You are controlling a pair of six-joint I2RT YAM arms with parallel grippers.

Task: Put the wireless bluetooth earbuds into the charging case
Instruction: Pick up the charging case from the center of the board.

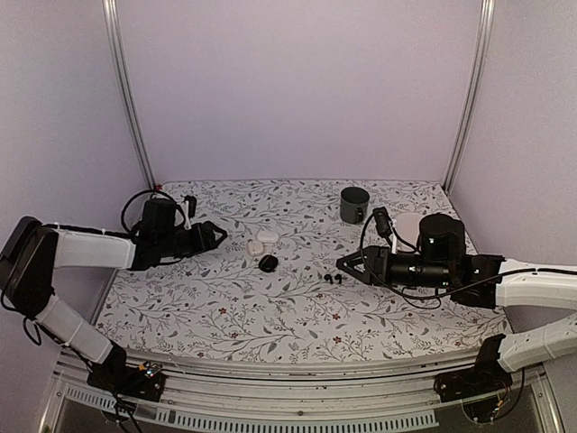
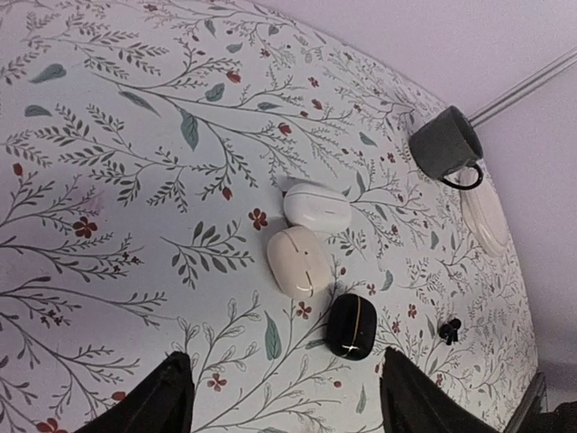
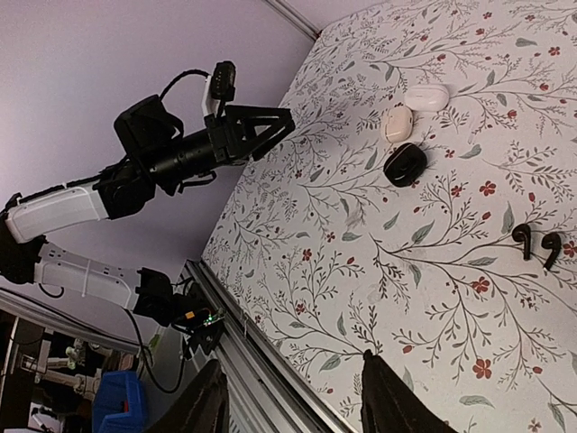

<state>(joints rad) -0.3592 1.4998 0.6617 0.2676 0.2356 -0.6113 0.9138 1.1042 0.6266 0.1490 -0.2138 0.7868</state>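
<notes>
At the left edge of the bench (image 1: 225,311) the left gripper (image 1: 219,234) hovers with its fingers (image 2: 167,401) spread wide and nothing between them. It faces three cases bunched near the middle: a white case (image 1: 268,236) farthest back, a cream case (image 1: 255,246) just beside it, and the black charging case (image 1: 268,262) nearest the front edge. To their right, apart from the black case, the pair of black earbuds (image 1: 333,279) lies loose on the bench, side by side. The right gripper (image 1: 344,265) hovers well above the bench, its jaws parted and empty. Toward the back right corner stand a dark mug (image 1: 354,205) and a pale plate (image 1: 407,225). The task looks barely begun: no earbud is in a case and every lid seems shut. The next move likely calls for opening the black case, then a fine pinch on one tiny bud. No white earbuds show, and whether any case holds them cannot be told. The black buds show clearly enough to read which way they lie.
</notes>
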